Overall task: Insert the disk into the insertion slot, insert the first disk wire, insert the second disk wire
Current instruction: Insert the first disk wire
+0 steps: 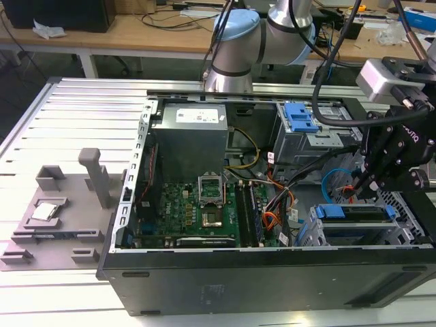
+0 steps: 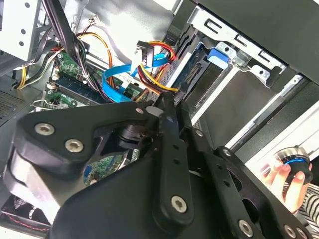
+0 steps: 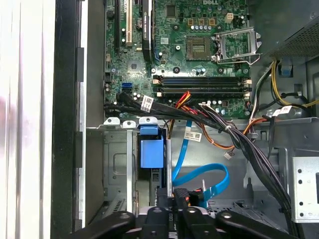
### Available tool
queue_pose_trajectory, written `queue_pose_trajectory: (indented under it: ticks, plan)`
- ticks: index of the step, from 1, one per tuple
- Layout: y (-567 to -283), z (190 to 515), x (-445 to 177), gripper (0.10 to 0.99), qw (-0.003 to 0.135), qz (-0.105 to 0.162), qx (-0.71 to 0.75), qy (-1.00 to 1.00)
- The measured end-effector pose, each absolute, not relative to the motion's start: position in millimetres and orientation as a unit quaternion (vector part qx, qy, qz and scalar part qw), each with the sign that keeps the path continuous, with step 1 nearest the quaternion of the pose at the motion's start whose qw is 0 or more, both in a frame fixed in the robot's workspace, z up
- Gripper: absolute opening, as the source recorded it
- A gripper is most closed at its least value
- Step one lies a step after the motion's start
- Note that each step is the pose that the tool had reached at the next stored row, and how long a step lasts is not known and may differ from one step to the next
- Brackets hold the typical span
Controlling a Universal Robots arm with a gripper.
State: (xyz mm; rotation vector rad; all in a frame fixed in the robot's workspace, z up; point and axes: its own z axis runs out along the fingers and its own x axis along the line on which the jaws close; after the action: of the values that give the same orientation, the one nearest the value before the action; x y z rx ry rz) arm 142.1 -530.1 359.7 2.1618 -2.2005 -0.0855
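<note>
The disk (image 1: 355,216), in its blue carrier, lies inside the insertion slot (image 1: 312,235), the perforated silver cage at the case's front corner on the exterior view's right. Its blue carrier tab (image 3: 151,147) faces the motherboard, and the disk's edge (image 2: 195,69) shows beside the wires. My gripper (image 1: 361,187) hangs just above the cage's inner end. Its black fingers (image 2: 167,107) are drawn together on a black connector (image 3: 180,193) of the red, yellow and black disk wire (image 2: 158,82). A blue flat disk wire (image 3: 199,174) loops loose beside it.
A grey bay with a blue latch (image 1: 300,116) stands at the case's back. The motherboard (image 1: 204,204) and a thick black cable bundle (image 3: 239,144) lie beside the cage. A person's hand (image 2: 286,177) rests on a knob outside the case. A grey fixture (image 1: 61,204) sits at the exterior view's left.
</note>
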Motion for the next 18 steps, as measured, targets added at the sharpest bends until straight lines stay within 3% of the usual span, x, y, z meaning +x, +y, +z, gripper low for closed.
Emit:
queue_pose_trajectory:
  ticks: [18]
  plan:
    - [-539.4,359.7,149.7,0.165,0.028,-0.028,0.7,-0.713]
